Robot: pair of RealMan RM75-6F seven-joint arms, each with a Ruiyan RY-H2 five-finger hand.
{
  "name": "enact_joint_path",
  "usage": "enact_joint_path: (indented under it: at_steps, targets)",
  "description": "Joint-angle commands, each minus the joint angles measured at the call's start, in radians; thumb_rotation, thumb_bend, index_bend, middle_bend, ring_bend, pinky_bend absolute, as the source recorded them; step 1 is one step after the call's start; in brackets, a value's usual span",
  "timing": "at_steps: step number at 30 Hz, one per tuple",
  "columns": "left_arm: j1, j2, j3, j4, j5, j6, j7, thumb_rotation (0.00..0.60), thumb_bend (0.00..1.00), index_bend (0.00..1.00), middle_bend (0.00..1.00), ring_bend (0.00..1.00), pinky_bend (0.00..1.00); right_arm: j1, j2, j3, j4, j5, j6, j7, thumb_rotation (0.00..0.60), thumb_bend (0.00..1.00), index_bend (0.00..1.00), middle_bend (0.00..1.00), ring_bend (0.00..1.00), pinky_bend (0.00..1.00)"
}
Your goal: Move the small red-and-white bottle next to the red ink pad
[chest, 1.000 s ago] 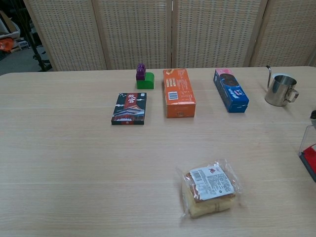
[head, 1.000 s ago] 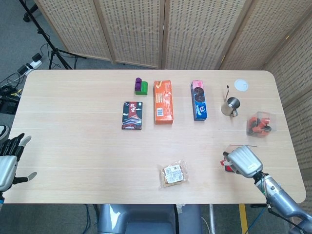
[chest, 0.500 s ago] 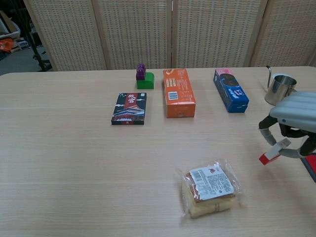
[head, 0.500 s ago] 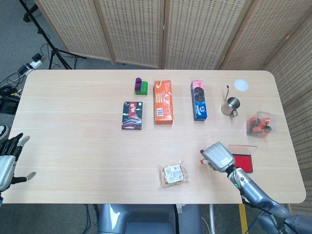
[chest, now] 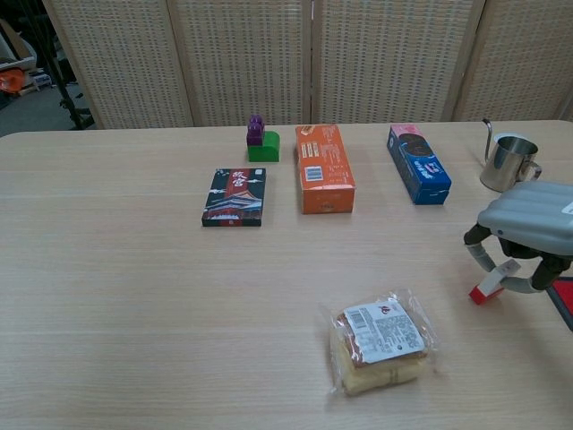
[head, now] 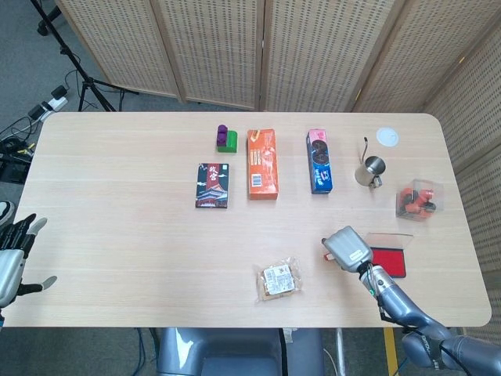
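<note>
Right hand [chest: 528, 235] seemingly pinches one small red-and-white bottle [chest: 491, 283] beside one red ink pad [head: 389, 260].

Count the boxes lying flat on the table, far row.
3: the dark box on the left, the orange box in the middle, the blue-and-pink box to the right. None looks hidden.

Lab or studio: folding screens [head: 235, 47], tripod [head: 74, 66], floor cables [head: 16, 137]

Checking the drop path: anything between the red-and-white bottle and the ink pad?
Nothing visible. The right hand holds the bottle just left of the ink pad; only bare table shows between them.
</note>
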Motion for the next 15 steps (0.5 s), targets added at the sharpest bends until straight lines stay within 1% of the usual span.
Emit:
enact_joint_path:
  at_steps: [1, 7, 15]
  targets:
    - [-0.001, 0.000, 0.000, 0.001, -0.001, -0.002, 0.001, 0.600, 0.00, 0.00, 0.00, 0.00, 0.00, 0.000, 0.001, -0.002, 0.001, 0.004, 0.000, 0.004, 0.600, 0.62, 0.59, 1.00, 1.00, 1.00]
    - [-0.001, 0.000, 0.001, 0.001, -0.002, -0.004, 0.004, 0.600, 0.00, 0.00, 0.00, 0.00, 0.00, 0.007, 0.006, -0.007, -0.002, 0.013, -0.011, 0.000, 0.600, 0.60, 0.52, 1.00, 1.00, 1.00]
    - [0.000, 0.002, 0.003, -0.001, 0.001, -0.003, 0.003, 0.600, 0.00, 0.00, 0.00, 0.00, 0.00, 0.007, 0.009, -0.014, -0.003, 0.018, -0.009, 0.000, 0.600, 0.61, 0.50, 1.00, 1.00, 1.00]
